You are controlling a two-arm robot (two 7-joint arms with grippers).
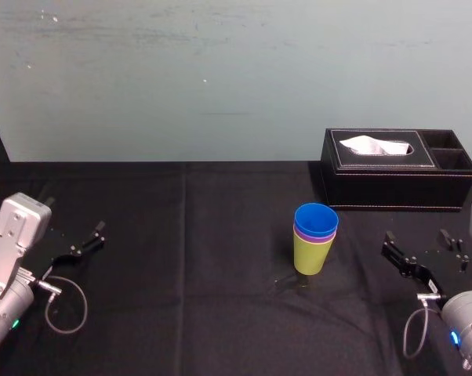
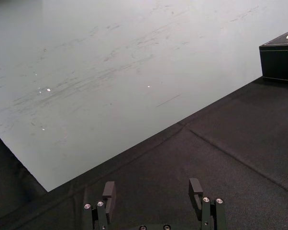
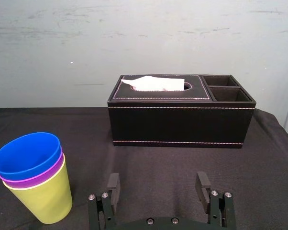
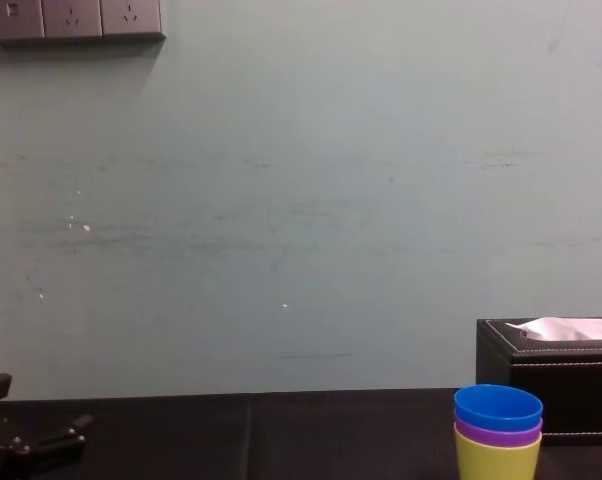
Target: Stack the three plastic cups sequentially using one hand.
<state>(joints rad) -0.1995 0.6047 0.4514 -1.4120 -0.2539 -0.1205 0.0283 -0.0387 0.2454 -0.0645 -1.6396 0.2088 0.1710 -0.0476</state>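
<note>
1. Right gripper (image 3: 157, 179): black, slim flat jaws standing wide apart with nothing between them. It sits low over the table at the robot's right, near the cup stack but apart from it.

2. Left gripper (image 2: 152, 184): jaws likewise spread and empty. It is parked at the far left, well apart from the cups.

3. Black tablecloth (image 1: 181, 274): covers the work surface, with a seam or crease running across it.

4. Cup stack, centre-right of the table, upright and nested.
   - Yellow-green cup (image 3: 43, 203): the bottom cup, standing on the cloth.
   - Purple cup (image 4: 498, 436): sits inside the yellow-green cup, with only its rim band showing.
   - Blue cup (image 3: 27, 153): the innermost cup, mouth open upward.
   - Status: judged complete, with all three cups in one column and neither gripper touching them.

5. Black leather tissue box (image 1: 393, 184): behind the stack and to its right, near but apart. A white tissue stands at its slot, and there are two open compartments at its right end.

6. Hazards, as judged.
   - The cups are light, smooth and stacked tall on soft cloth.
   - A sideways sweep by the right gripper toward the centre could clip the stack and tip or slide it.
   - Tugging the cloth would carry the stack along with it.
   - Re-gripping the blue rim could lift the blue cup back out.
   - Whether each cup is fully seated cannot be confirmed.
</note>
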